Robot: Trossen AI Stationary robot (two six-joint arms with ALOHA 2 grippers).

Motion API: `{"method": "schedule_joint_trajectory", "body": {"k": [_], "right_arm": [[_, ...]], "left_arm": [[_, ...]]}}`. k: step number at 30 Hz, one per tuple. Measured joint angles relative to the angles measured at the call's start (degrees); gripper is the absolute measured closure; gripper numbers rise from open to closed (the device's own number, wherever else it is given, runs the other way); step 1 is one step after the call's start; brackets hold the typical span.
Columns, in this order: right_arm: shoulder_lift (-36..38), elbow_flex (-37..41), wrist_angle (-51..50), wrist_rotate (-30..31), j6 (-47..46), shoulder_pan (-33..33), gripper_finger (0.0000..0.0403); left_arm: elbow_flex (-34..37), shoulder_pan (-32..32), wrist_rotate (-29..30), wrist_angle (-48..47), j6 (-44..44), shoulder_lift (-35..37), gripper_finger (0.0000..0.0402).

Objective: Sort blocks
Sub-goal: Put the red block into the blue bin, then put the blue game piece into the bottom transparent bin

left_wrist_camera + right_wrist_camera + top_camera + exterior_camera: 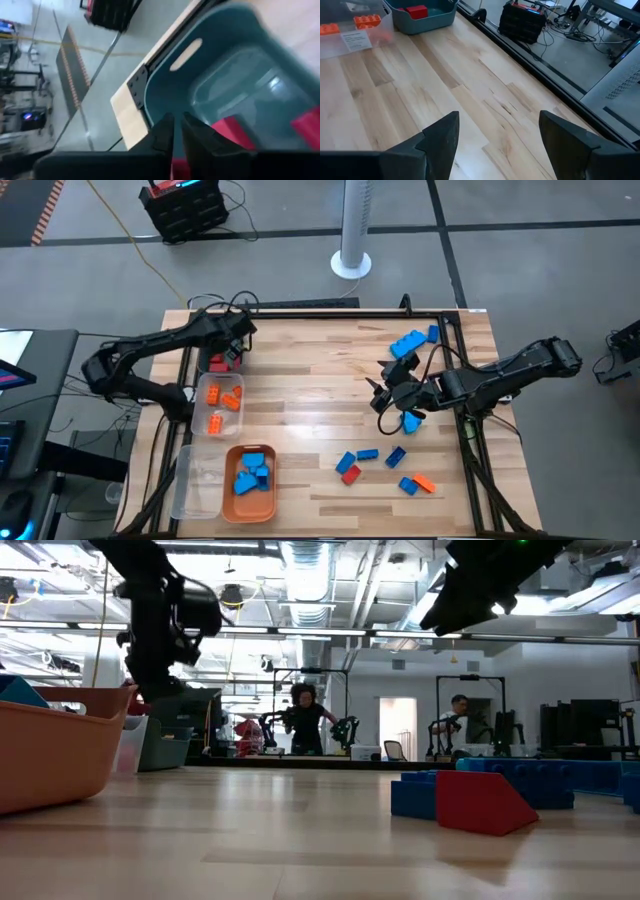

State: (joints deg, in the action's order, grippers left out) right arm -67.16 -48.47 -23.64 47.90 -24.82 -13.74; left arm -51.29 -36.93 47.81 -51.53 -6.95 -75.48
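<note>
Left wrist view: left gripper (pixel 177 131) jaws barely parted over teal bin (pixel 220 85).

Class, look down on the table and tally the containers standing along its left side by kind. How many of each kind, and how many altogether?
teal bin: 1
clear bins: 2
orange tray: 1
Total: 4

A white label (pixel 356 39) sits on the clear bin (pixel 347 35); its print is too small to read.
</note>
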Motion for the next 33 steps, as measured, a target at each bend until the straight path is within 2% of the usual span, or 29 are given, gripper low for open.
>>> {"method": "schedule_joint_trajectory", "body": {"k": [5, 9, 14, 17, 21, 26, 33], "right_arm": [[0.0, 0.0, -1.2, 0.0, -0.2, 0.0, 0.0123], [0.0, 0.0, -3.8, 0.0, -1.8, 0.3, 0.0123], [-0.4, 0.0, -6.4, -0.2, -2.2, 4.3, 0.0123], [-0.7, 0.0, -6.8, -3.6, 3.2, 9.7, 0.0123], [-0.7, 0.0, -7.9, -16.8, 9.3, 21.5, 0.0123], [-0.7, 0.0, -14.6, -27.2, 10.9, 35.9, 0.0123], [-0.9, -0.3, -19.0, -30.6, 19.9, 45.1, 0.0123]], "left_arm": [[0.0, -1.4, 0.0, 1.7, 4.0, -3.2, 0.0299], [-0.5, 0.2, -1.4, 3.1, 7.3, -3.3, 0.0249], [-1.9, 5.6, -5.2, 5.9, 8.1, -0.7, 0.0226], [-1.9, 10.6, -7.1, 9.7, 9.9, 1.6, 0.0224], [-1.9, 16.5, -8.7, 14.0, 8.6, 3.5, 0.0224], [-1.9, 23.0, -12.0, 17.8, 3.1, 3.7, 0.0224], [-1.9, 31.2, -12.7, 26.0, 3.9, 3.7, 0.0223]]}}
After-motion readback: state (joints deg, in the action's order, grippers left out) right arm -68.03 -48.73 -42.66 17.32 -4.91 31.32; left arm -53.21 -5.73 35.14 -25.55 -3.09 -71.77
